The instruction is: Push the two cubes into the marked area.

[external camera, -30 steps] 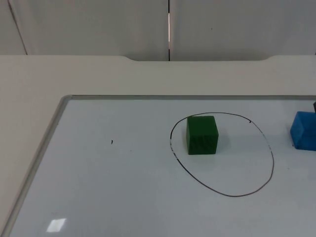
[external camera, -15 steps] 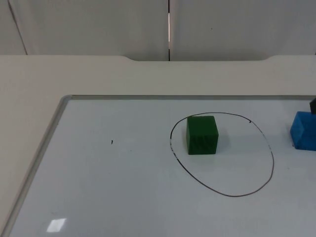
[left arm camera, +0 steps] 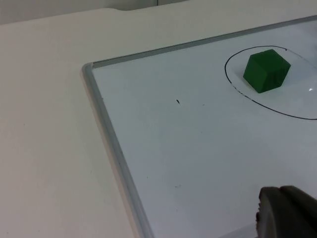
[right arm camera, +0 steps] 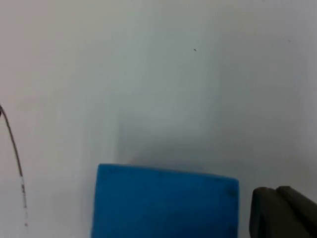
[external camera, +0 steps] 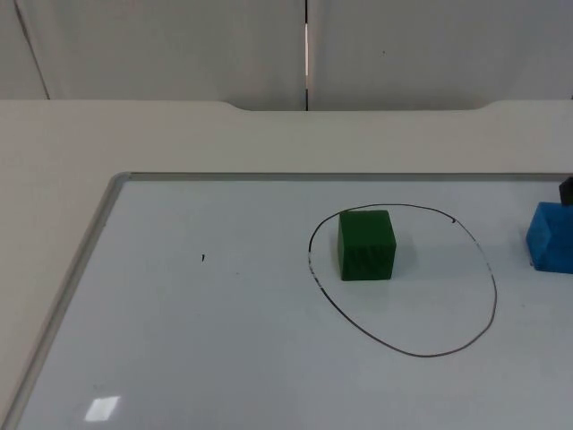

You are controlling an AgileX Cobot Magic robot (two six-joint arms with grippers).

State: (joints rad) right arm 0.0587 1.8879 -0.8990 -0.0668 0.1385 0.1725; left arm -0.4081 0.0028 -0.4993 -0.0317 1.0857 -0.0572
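A green cube (external camera: 367,245) stands inside the black hand-drawn ring (external camera: 421,353) on the whiteboard, close to the ring's far left side. The left wrist view shows the same green cube (left arm camera: 266,70) at a distance, with my left gripper (left arm camera: 287,215) hanging well back from it over the board. A blue cube (external camera: 551,236) sits outside the ring, at the right edge of the top view. My right gripper (external camera: 567,190) is just behind and to the right of it. In the right wrist view the blue cube (right arm camera: 166,201) is very near, beside my right gripper (right arm camera: 283,212).
The whiteboard's grey frame (external camera: 106,208) runs along its far and left sides, with the beige table top (external camera: 179,134) beyond and the grey partition wall (external camera: 161,45) behind. A small black mark (external camera: 203,258) is on the board left of the ring.
The black tip of my right gripper at the right edge has crept slightly up and inward behind the blue cube. Neither cube has visibly moved.
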